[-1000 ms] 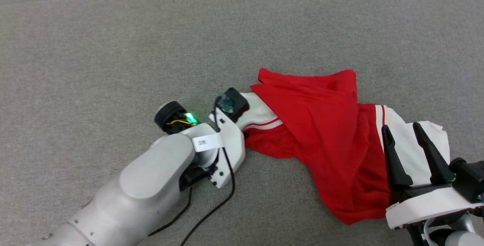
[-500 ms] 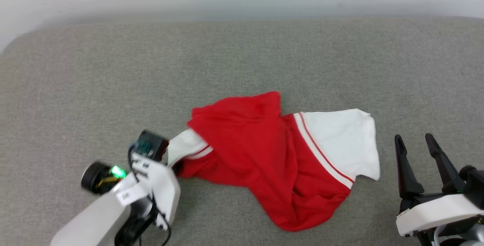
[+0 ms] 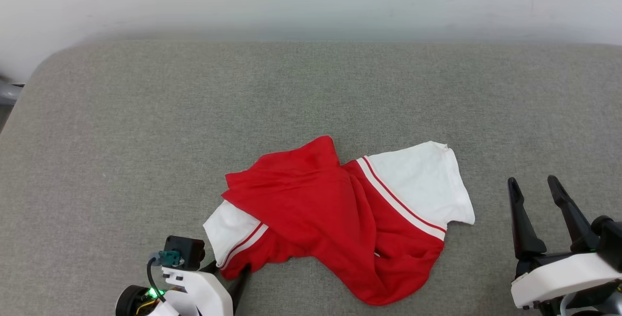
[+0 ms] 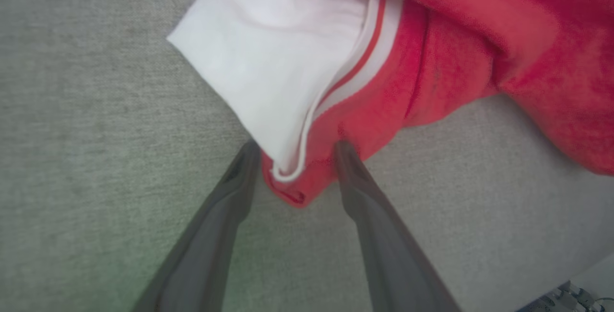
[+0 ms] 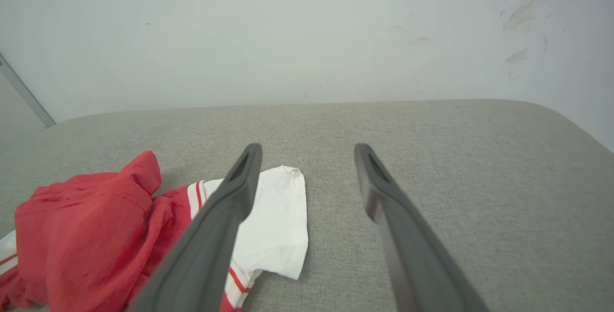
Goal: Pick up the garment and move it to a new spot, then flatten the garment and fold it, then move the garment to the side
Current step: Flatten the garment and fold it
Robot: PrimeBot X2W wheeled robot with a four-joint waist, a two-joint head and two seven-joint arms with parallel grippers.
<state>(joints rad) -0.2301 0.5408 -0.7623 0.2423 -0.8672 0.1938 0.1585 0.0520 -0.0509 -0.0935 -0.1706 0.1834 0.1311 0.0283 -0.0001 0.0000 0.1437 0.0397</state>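
Head cam: high up, pitched forward and down, takes in the counter [image 3: 311, 87] from its far-left corner along the far edge, wall [image 3: 311, 0] on top; mid range. Left wrist cam: looks along the left gripper [image 4: 295, 149], steeply down, very close on one corner of the garment [image 4: 455, 38]. Right wrist cam: low, sights along the right gripper [image 5: 308, 149] toward the far edge and wall. All three overlap on the garment.
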